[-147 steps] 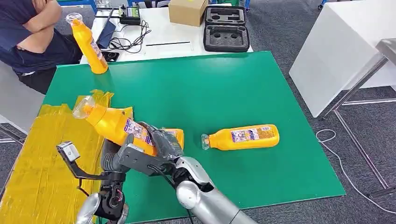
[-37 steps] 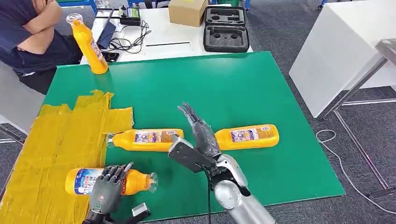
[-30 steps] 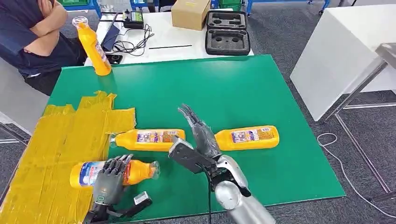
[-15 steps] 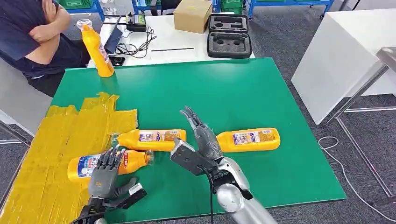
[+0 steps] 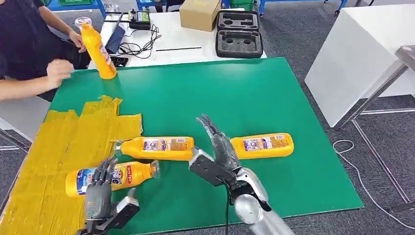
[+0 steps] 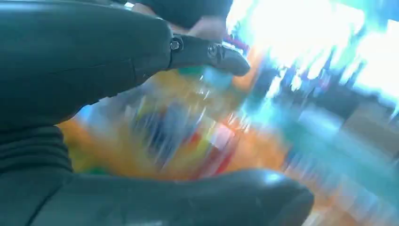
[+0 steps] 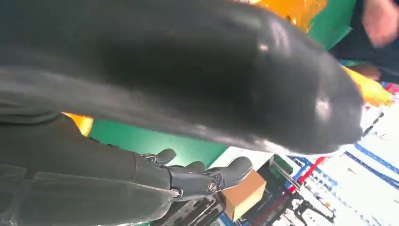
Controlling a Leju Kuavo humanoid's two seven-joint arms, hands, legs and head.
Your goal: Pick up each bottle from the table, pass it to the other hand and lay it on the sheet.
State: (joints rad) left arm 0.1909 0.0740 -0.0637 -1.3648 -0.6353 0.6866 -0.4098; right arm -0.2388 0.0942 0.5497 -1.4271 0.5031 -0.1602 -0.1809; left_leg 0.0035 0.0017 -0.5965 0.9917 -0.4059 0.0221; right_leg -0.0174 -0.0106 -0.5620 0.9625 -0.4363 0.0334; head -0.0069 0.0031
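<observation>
Motion blur smears the bottle beyond the left robot hand.

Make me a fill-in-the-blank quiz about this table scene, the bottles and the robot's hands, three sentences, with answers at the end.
1. The bottle with the blue label lies partly on the ______ sheet.
2. The bottle near the person's hand at the far corner stands ______.
3. The right hand hovers with fingers apart between two bottles lying on the ______ table top, while the left hand is beside the blue-labelled bottle.

Missing words: yellow; upright; green
</observation>
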